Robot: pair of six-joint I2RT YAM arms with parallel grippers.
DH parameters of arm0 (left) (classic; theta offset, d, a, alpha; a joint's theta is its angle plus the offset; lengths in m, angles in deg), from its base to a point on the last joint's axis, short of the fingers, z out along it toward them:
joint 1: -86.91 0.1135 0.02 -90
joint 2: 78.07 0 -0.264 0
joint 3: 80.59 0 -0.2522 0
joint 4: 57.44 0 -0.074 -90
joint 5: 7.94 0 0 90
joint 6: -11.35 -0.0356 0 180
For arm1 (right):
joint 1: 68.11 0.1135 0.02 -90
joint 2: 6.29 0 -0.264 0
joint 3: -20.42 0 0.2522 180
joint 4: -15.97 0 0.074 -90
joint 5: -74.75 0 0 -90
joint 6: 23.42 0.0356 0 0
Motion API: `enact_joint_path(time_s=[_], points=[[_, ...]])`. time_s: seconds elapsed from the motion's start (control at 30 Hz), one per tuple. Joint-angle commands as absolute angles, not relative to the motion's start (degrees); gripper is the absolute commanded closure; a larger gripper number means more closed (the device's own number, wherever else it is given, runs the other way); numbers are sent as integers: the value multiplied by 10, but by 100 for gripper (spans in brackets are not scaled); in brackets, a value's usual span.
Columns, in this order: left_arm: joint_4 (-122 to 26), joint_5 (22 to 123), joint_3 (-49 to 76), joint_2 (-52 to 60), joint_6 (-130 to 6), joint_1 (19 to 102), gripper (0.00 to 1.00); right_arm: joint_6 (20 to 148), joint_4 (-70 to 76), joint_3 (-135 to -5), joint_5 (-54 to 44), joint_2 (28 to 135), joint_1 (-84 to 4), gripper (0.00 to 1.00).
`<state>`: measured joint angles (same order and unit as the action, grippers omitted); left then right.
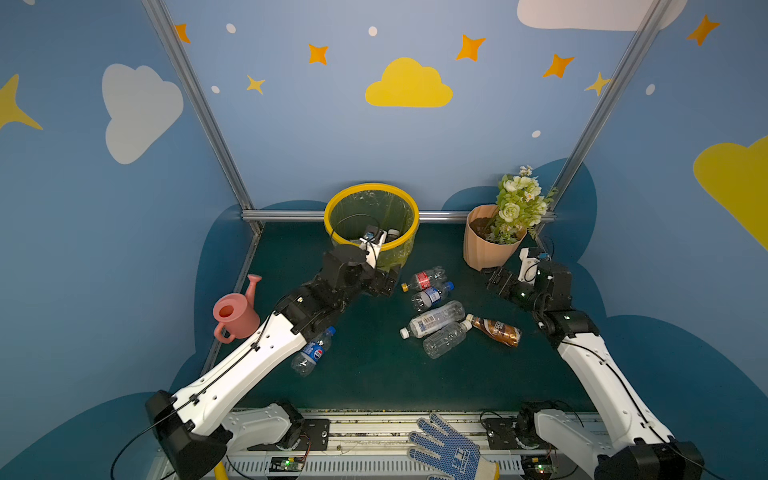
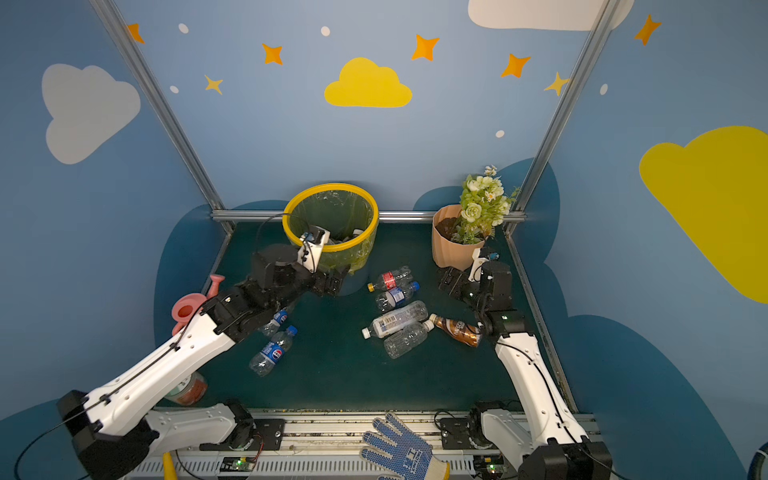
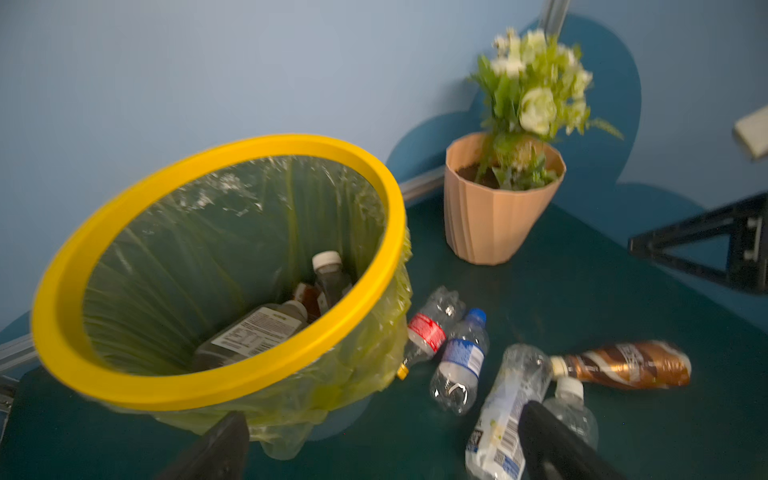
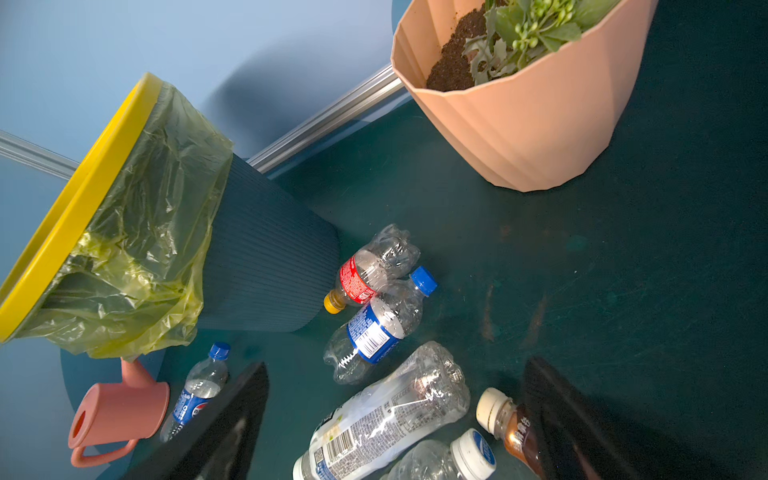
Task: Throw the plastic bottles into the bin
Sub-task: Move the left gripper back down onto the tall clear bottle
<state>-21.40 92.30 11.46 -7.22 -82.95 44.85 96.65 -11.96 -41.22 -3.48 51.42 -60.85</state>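
Reading a top view as a clock face, the bin (image 1: 372, 188) is standing at 12 o'clock of the green surface (image 1: 374, 382), against the rear rail (image 1: 440, 216). Several plastic bottles (image 3: 257, 332) are lying inside its yellow liner (image 3: 187, 257). A cluster (image 1: 434, 319) of five more is lying on the surface at the bin's 4 o'clock, with the brown bottle (image 1: 496, 330) at its 3 o'clock edge. Two blue-capped bottles (image 2: 272, 353) are lying at the bin's 7 o'clock, one in the open and one partly under the left arm (image 1: 257, 353). The left fingers (image 3: 216, 449) are hanging spread wide high in front of the bin at its 6 o'clock, gripping nothing. The right fingers (image 4: 232, 415) are hanging spread and empty at 6 o'clock of the flower pot (image 1: 484, 249), which is standing at 2 o'clock. The pink watering can (image 1: 235, 316) is sitting at 9 o'clock.
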Motion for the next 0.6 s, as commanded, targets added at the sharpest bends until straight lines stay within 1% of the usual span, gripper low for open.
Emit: enact_joint_path(time_s=[0.0,0.2,0.43,0.57], points=[[-115,888,68,-20,-859,431,0,957,-133,-423,-63,509,-611,6],[11,861,-28,79,-905,410,0,937,-151,-420,-84,497,-623,6],[62,842,-102,175,-924,392,1,941,-159,-403,-72,487,-663,6],[104,823,-160,248,-932,380,4,947,-160,-390,-55,476,-688,6]])
